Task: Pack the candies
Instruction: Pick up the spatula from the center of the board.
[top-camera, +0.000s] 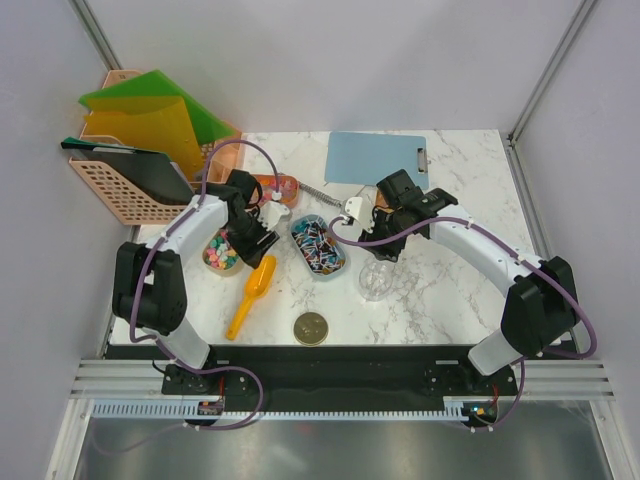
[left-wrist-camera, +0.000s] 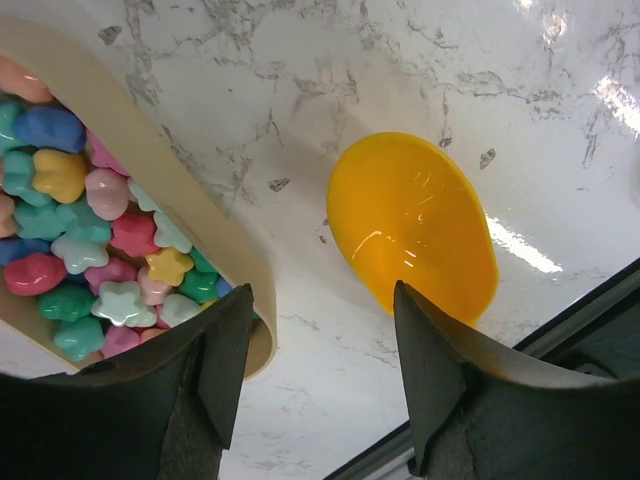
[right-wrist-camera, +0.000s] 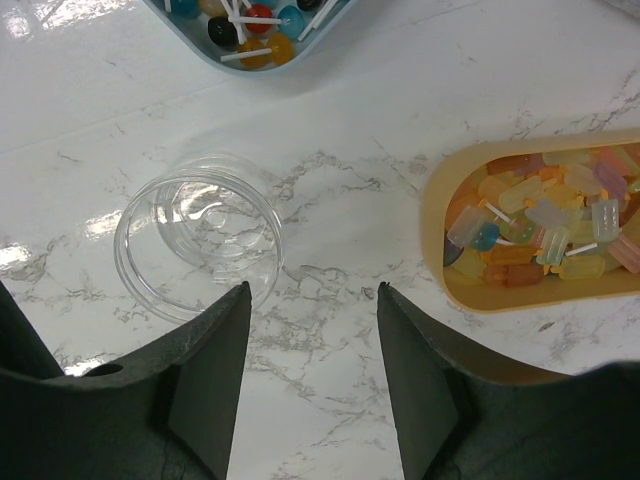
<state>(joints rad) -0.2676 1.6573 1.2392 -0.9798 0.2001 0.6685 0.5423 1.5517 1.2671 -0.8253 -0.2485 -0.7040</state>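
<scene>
Pastel candies (top-camera: 221, 250) fill a cream tray (left-wrist-camera: 150, 170) at the left; they also show in the left wrist view (left-wrist-camera: 70, 230). Many-coloured lollipops lie in a blue tray (right-wrist-camera: 300, 55). Orange-yellow candies (right-wrist-camera: 540, 225) fill a cream tray (top-camera: 275, 188). A clear empty jar (top-camera: 375, 280) stands on the table and also shows in the right wrist view (right-wrist-camera: 200, 240). My left gripper (left-wrist-camera: 322, 300) is open and empty, between the pastel tray and the orange scoop (left-wrist-camera: 410, 225). My right gripper (right-wrist-camera: 313, 290) is open and empty, beside the jar.
The long orange scoop (top-camera: 252, 292) lies near the front left. A round gold lid (top-camera: 311, 327) lies at the table's front edge. A blue clipboard (top-camera: 375, 158) lies at the back. A pink basket (top-camera: 125, 190) with coloured folders stands at the back left.
</scene>
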